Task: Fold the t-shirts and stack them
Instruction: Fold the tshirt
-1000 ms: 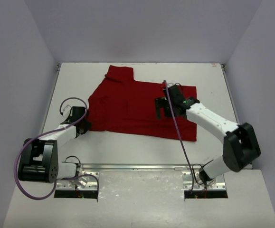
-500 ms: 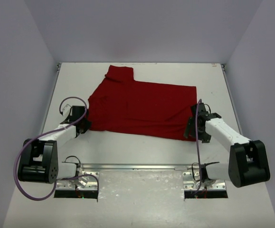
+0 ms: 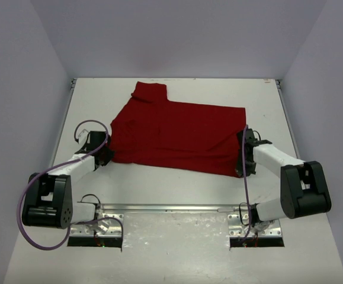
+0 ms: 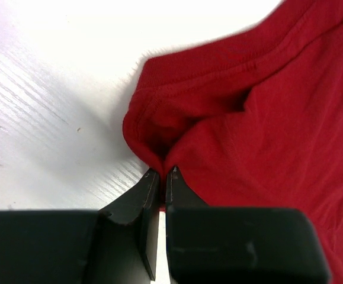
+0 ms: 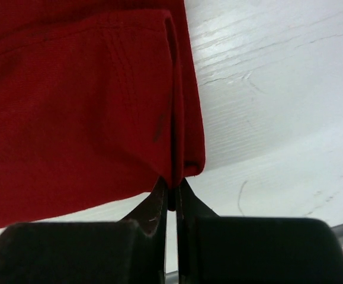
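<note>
A dark red t-shirt (image 3: pixel 177 133) lies spread across the middle of the white table (image 3: pixel 177 177), one part reaching toward the back. My left gripper (image 3: pixel 105 157) is shut on the t-shirt's near left corner; in the left wrist view the red t-shirt (image 4: pixel 266 118) bunches into the pinched tips of the left gripper (image 4: pixel 162 173). At the near right corner my right gripper (image 3: pixel 244 164) is shut on a fold of the hem. The right wrist view shows the t-shirt (image 5: pixel 76 106) pulled into a pleat between the tips of the right gripper (image 5: pixel 172 188).
A metal rail (image 3: pixel 171 208) with both arm bases runs along the table's near edge. Grey walls close off the left, back and right sides. A purple cable (image 3: pixel 35 183) loops from the left arm.
My right arm swung from over the shirt's middle out to its near right corner, and its jaws closed on the hem. The left gripper has stayed pinched on the left corner.
</note>
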You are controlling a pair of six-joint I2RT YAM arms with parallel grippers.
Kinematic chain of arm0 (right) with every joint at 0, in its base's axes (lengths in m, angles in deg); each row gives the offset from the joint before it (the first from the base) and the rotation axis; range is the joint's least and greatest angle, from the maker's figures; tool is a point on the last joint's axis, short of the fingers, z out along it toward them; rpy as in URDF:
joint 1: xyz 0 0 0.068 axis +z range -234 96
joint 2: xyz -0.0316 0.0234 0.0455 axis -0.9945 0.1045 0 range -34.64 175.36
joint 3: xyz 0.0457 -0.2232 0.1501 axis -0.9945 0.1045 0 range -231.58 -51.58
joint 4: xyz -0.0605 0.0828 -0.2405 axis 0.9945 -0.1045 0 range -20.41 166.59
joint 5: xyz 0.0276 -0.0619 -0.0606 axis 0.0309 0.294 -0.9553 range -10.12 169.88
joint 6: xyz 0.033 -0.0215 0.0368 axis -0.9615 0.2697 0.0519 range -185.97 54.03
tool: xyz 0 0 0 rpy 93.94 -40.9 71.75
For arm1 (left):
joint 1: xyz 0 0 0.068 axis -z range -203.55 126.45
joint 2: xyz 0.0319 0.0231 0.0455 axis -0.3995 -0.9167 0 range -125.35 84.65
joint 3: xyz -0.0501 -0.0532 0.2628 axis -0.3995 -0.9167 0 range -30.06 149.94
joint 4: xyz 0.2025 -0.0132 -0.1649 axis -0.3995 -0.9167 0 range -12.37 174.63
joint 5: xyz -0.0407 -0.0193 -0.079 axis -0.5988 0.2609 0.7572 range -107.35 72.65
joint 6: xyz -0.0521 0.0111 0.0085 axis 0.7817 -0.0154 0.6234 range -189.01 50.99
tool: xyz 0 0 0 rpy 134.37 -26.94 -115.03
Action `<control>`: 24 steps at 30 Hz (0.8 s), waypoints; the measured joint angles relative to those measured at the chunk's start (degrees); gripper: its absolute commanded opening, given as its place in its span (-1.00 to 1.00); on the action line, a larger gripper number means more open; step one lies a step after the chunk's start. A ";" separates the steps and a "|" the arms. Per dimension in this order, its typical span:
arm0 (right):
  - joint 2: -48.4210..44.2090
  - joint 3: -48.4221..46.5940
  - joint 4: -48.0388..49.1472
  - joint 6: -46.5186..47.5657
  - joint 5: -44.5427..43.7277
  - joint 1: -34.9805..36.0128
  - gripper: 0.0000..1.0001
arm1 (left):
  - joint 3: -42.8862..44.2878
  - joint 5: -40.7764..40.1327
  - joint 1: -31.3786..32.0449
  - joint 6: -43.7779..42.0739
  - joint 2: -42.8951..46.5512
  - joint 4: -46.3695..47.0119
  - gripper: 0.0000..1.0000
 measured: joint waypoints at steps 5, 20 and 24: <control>2.89 -3.19 -2.73 2.29 -4.44 -0.28 -0.98 | 1.27 -1.68 0.02 1.75 0.33 -1.68 -0.99; 9.27 -7.52 -7.41 4.63 -4.02 -1.86 -0.59 | -0.31 -4.92 0.00 5.25 5.51 -5.07 -0.34; 8.35 -7.39 -7.45 5.68 -2.10 -1.95 -0.32 | -0.76 -5.49 0.00 5.25 5.51 -5.66 -0.19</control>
